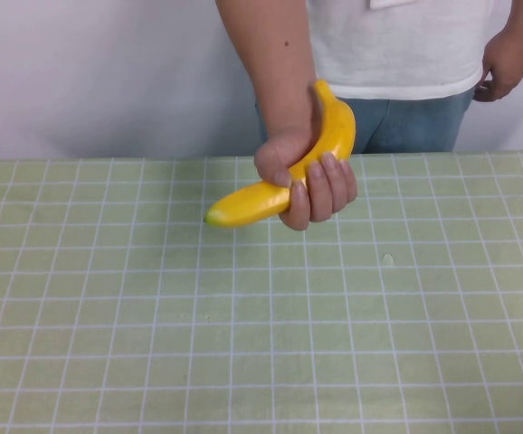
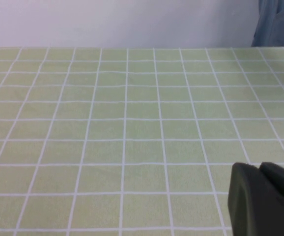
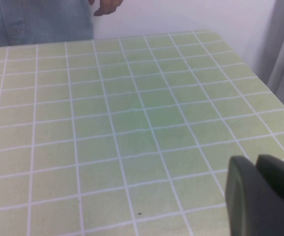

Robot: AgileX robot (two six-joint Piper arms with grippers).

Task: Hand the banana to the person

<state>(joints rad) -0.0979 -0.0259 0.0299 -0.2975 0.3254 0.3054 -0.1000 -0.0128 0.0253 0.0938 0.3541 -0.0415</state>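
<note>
Already the banana [image 1: 280, 185] sits in the person's hand [image 1: 307, 181] above the desk [image 1: 243, 344]; both grippers, left [image 2: 265, 196] and right [image 3: 262, 194], hang low over the desk, jaws shut and empty, so reaching again risks striking that hand.

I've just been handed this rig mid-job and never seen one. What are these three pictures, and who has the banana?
The large picture comes from a raised camera on the robot's side, looking down at the table with its green checked cloth. Neither arm shows there. The person stands at the far edge, and their hand grips the banana just above the cloth. The other two pictures come from cameras on the robot's wrists. Each shows only a dark bit of its own claw: the left claw and the right claw, both over bare cloth, holding nothing visible.
</note>
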